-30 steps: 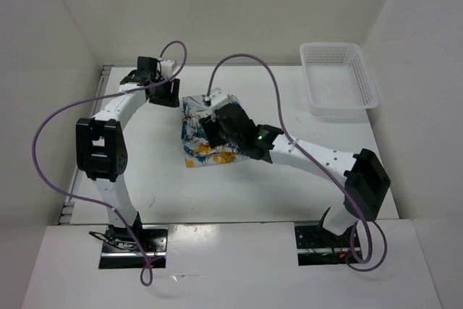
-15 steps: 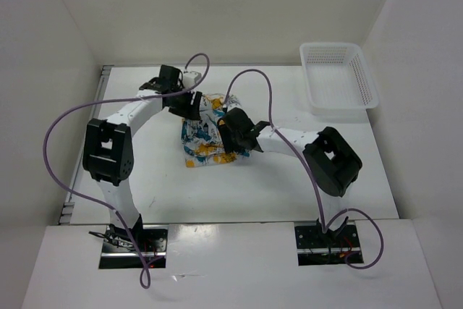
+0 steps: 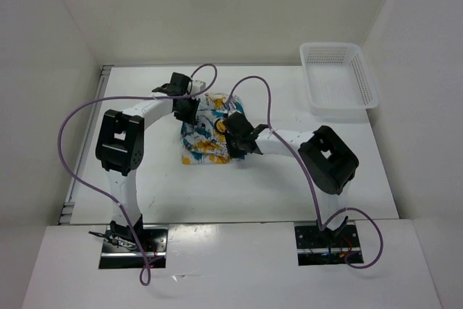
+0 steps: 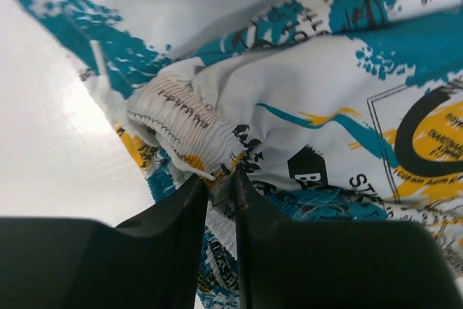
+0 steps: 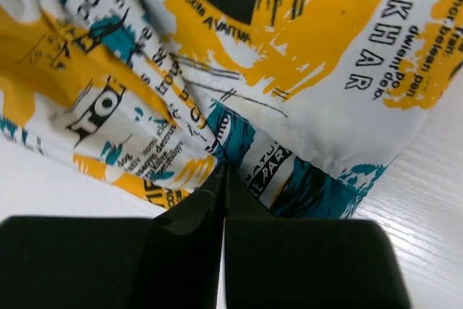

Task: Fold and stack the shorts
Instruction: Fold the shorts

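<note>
While apart from shorts (image 3: 201,144) — basket (image 3: 340,103) far-rt.

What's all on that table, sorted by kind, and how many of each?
shorts: 1
white mesh basket: 1
robot arms: 2, the left arm and the right arm
Total: 4

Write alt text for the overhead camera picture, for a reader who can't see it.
Seen from above, a robot's left gripper and right gripper each pinch crumpled teal, yellow and white printed shorts in the middle of a white table. A white mesh basket sits at the far right corner.
</note>
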Motion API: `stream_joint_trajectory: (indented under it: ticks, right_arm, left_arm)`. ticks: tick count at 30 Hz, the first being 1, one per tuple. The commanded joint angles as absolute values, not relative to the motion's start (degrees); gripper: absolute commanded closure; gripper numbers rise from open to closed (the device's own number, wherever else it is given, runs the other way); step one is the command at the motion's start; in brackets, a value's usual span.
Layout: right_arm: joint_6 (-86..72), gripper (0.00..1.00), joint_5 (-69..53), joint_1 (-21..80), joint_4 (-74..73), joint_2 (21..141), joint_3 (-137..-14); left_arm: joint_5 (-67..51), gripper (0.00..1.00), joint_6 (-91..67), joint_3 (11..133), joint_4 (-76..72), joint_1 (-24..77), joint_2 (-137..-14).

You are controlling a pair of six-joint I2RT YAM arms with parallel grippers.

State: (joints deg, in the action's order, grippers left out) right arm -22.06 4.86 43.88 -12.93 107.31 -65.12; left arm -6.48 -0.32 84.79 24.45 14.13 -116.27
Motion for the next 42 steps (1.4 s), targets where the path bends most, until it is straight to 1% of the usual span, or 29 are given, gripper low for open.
stream_joint_trajectory:
  ticks: [1,2,4,5,6,7,8,10,12,15,17,20,21,24,25,29,33,35,39,40,42]
  right_arm:
    - [-21.63,0.99,3.25,44.21,-14.41,108.54,-64.69]
    - [-21.62,0.97,2.73,44.21,-14.41,108.54,-65.21]
    - [-20.4,0.9,2.72,44.21,-14.41,106.88,-65.74]
    - [-20.39,0.77,2.2,44.21,-14.41,106.18,-66.26]
    - [-19.78,0.71,2.2,44.21,-14.41,105.48,-66.27]
    - [-19.08,0.68,2.2,44.21,-13.89,103.47,-66.27]
    - [-19.07,0.62,2.2,44.21,-13.89,102.23,-66.27]
    - [-19.07,0.57,3.07,44.21,-12.05,99.51,-66.27]
    - [-19.07,0.53,3.86,43.69,-10.64,95.02,-64.86]
    - [-19.94,0.53,3.26,41.05,-8.71,92.29,-64.16]
    - [-21.61,0.53,1.76,38.68,-8.7,92.29,-65.21]
    - [-23.46,0.57,1.05,34.64,-10.01,95.97,-67.41]
    - [-23.47,0.6,1.05,33.32,-10.02,98.33,-67.41]
    - [-25.66,0.65,0.53,31.56,-11.78,102.64,-68.73]
    - [-26.19,0.65,-0.43,30.77,-11.78,103.27,-68.73]
    - [-27.94,0.67,-0.97,30.15,-9.77,102.05,-66.19]
    - [-27.95,0.67,0.87,29.62,-9.05,97.92,-64.16]
    - [-27.95,0.65,1.41,28.83,-9.05,96.86,-63.54]
    - [-27.43,0.56,2.72,26.29,-10.1,93.52,-63.54]
    - [-27.42,0.53,3.42,24.97,-10.72,91.43,-63.54]
    - [-26.9,0.49,4.13,23.21,-11.24,88.87,-62.94]
  left_arm:
    - [-3.95,0.72,0.0,90.96,22.05,13.27,-117.51]
    - [-4.74,0.66,0.0,91.49,22.06,13.27,-116.99]
    - [-5.88,0.6,0.0,91.49,22.76,13.27,-115.76]
    - [-5.89,0.57,0.0,90.89,23.46,13.27,-114.27]
    - [-6.5,0.49,0.0,90.27,23.47,12.75,-113.47]
    - [-7.03,0.46,0.0,89.65,25.12,12.74,-112.51]
    - [-7.55,0.43,0.0,88.08,25.83,12.74,-110.24]
    - [-9.66,0.38,0.0,85.79,27.06,12.74,-106.98]
    - [-12.29,0.38,0.0,83.51,28.72,12.22,-102.06]
    - [-15.72,0.38,0.0,83.5,32.68,12.22,-100.28]
    - [-17.31,0.38,0.0,79.99,32.7,12.22,-99.76]
    - [-15.74,0.39,0.0,74.29,31.3,12.74,-100.45]
    - [-14.86,0.41,0.0,72.96,29.98,13.35,-100.46]
    - [-12.66,0.42,0.0,69.88,28.65,13.97,-101.95]
    - [-12.66,0.45,0.0,69.87,28.13,13.97,-102.91]
    - [-9.59,0.51,0.0,68.64,28.12,13.97,-103.71]
    - [-8.35,0.51,0.0,66.89,27.6,13.97,-103.71]
    - [-7.12,0.51,0.0,66.36,27.6,14.5,-103.19]
    - [-7.12,0.44,0.0,66.36,28.21,14.5,-100.12]
    - [-7.12,0.41,0.0,67.31,29.08,14.5,-98.8]
    - [-8.34,0.35,0.0,68.81,29.97,14.5,-93.36]
